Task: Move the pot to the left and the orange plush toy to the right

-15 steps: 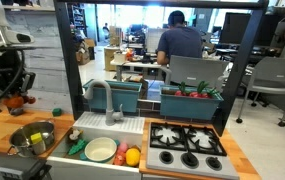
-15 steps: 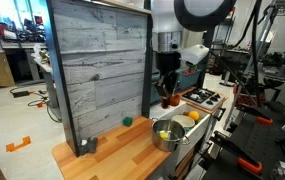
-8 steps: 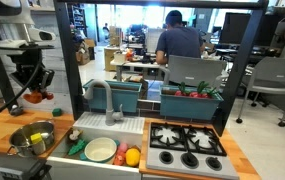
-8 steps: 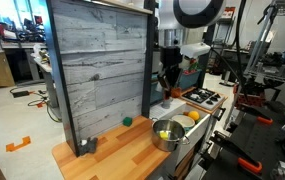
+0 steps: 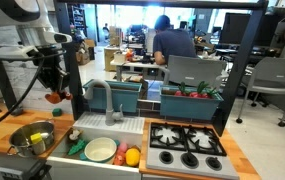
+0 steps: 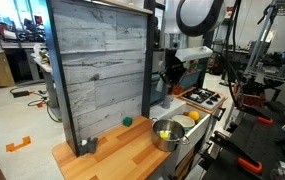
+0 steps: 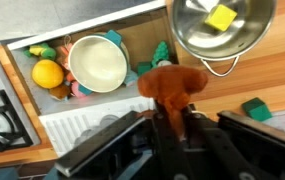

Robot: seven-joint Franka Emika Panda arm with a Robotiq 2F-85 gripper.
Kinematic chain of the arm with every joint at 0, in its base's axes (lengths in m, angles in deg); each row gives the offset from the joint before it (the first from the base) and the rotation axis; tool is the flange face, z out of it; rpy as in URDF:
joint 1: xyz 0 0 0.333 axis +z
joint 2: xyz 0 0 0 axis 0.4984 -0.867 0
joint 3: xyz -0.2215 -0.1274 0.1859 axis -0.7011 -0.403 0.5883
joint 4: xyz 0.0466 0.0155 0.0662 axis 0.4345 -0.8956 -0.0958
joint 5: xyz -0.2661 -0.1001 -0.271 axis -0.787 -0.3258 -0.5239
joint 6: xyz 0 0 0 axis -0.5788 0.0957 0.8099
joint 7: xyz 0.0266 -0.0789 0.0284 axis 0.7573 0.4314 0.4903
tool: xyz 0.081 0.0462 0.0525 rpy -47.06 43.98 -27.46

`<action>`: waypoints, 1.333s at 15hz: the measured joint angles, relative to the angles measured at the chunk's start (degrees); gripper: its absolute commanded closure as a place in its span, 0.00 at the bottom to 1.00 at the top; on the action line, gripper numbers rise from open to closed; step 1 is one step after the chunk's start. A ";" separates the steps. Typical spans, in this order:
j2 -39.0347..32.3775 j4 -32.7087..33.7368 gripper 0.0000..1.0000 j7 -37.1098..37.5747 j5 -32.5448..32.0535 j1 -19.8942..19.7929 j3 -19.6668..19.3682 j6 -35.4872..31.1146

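End effector [image 7: 170, 116] grips orange plush toy [image 7: 173, 84]

One pot [image 7: 250, 38], one orange plush toy [image 7: 172, 88]

Wrist overhead, exteriors level (sharing the pot [image 5: 32, 137])

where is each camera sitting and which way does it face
In an exterior view: camera stands out front, facing the stove; the arm and gripper at upper left hold the orange plush toy.
In an exterior view: camera sits off the end of the counter, looking along it; arm at upper right, pot below.
Wrist view: looks down past the gripper onto toy, pot and white bowl.
All three show the pot.
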 measured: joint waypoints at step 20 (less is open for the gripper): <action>-10.92 12.01 0.96 26.31 14.57 -8.83 -15.37 -10.14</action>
